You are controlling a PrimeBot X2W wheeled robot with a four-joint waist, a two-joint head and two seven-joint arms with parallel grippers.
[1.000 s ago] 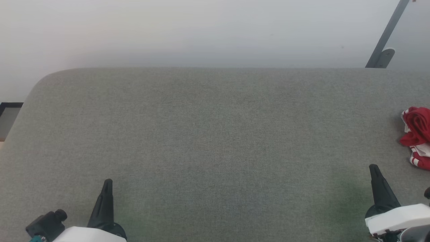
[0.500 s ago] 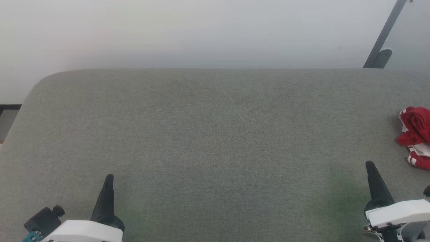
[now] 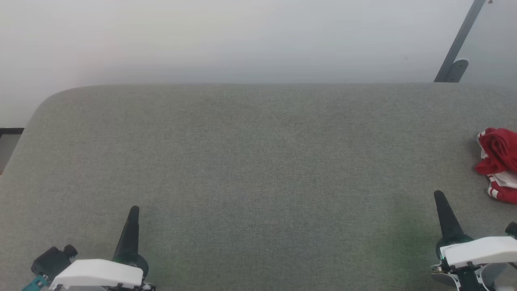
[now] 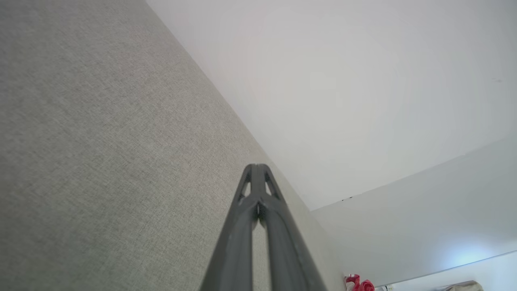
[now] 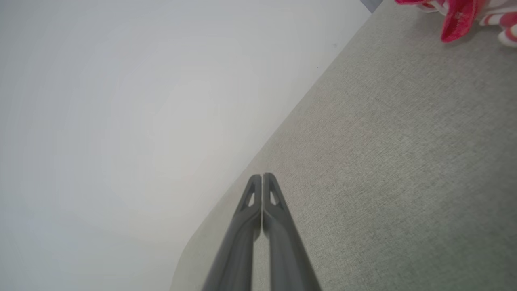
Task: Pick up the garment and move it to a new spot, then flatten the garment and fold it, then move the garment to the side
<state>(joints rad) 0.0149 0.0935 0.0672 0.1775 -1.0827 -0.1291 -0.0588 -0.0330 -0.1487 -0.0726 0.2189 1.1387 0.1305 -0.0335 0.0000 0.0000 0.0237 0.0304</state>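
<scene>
The garment [image 3: 499, 163] is a crumpled red and white bundle at the right edge of the grey fabric table [image 3: 258, 161], partly cut off by the frame. It also appears as a small red shape [image 4: 357, 283] in the left wrist view and at the top right [image 5: 458, 14] in the right wrist view. My right gripper [image 3: 439, 197] is shut with nothing in it, at the front right, a short way left of and nearer than the garment. My left gripper [image 3: 134, 211] is shut and holds nothing at the front left, far from the garment. Both sets of fingertips [image 4: 255, 167] [image 5: 262, 176] meet.
A pale wall runs behind the table's far edge. A grey slanted bar with a bracket [image 3: 454, 68] stands at the back right. The table's rounded left corner [image 3: 44, 105] drops to a dark strip of floor [image 3: 10, 131].
Both grippers have crept a little forward over the table, staying shut. The head view has shifted slightly, so the garment sits a bit further left in it.
</scene>
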